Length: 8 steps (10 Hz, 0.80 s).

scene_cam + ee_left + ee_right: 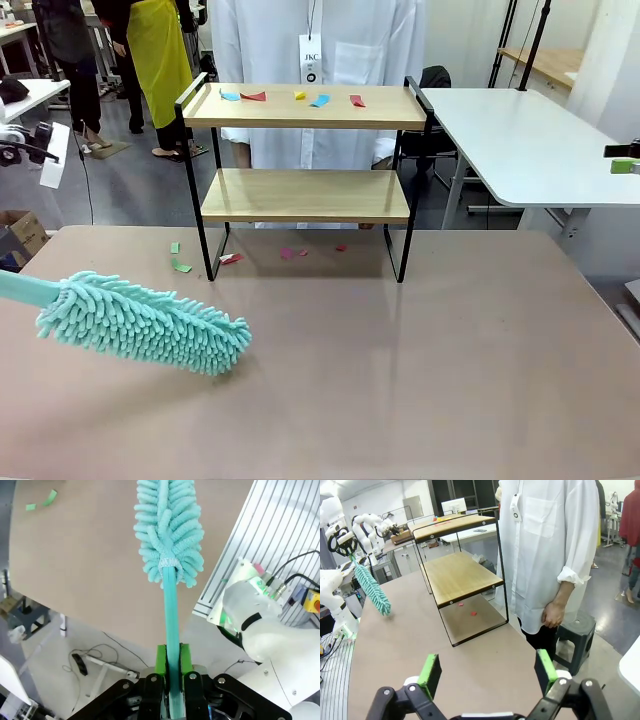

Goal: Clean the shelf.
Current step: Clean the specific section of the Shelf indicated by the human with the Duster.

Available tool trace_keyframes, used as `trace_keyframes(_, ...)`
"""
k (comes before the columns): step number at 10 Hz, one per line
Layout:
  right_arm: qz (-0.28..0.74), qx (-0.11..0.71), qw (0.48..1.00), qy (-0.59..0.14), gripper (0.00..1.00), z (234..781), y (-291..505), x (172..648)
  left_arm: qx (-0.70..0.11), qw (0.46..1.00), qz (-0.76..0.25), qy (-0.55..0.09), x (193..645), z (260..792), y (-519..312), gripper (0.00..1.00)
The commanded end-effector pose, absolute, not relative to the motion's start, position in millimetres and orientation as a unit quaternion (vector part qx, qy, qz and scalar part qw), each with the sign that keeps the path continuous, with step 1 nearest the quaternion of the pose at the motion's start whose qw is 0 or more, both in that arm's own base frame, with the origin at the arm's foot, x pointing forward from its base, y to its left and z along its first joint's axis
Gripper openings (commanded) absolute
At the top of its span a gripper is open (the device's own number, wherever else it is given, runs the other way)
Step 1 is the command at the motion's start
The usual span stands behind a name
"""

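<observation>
Left tool point(173, 661) clamped on duster point(150, 325) handle, over desk point(420, 380); right tool point(487, 672) wide open, empty; paper scraps point(320, 100) on shelf point(300, 195).

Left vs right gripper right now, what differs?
The left gripper is shut on the duster handle; the right gripper is open and holds nothing. The left gripper points down at the table; the right gripper looks across the table toward the shelf. Both are black with green pads.

shelf point(305, 195): far middle of tabletop point(420, 380) | scraps point(320, 101): on top of it | duster point(150, 325): front-left | person point(330, 40): behind shelf
</observation>
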State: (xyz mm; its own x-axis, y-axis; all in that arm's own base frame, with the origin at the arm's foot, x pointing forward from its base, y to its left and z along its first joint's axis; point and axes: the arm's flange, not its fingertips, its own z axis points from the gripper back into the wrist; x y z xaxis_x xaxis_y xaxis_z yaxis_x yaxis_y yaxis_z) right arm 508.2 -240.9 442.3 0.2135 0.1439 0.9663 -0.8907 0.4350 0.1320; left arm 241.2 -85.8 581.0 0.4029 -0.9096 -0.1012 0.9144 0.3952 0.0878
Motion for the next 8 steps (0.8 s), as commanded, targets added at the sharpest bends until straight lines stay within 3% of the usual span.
trace_keyframes(1, 0.381, 0.371, 0.683, -0.499, 1.00, 445.1, -239.8, 508.2, 0.057, 0.837, -0.544, 0.008, 235.5, 585.3, -82.6, 0.13)
trace_keyframes(8, 0.381, 0.371, 0.683, -0.499, 1.00, 445.1, -239.8, 508.2, 0.057, 0.837, -0.544, 0.008, 235.5, 585.3, -82.6, 0.13)
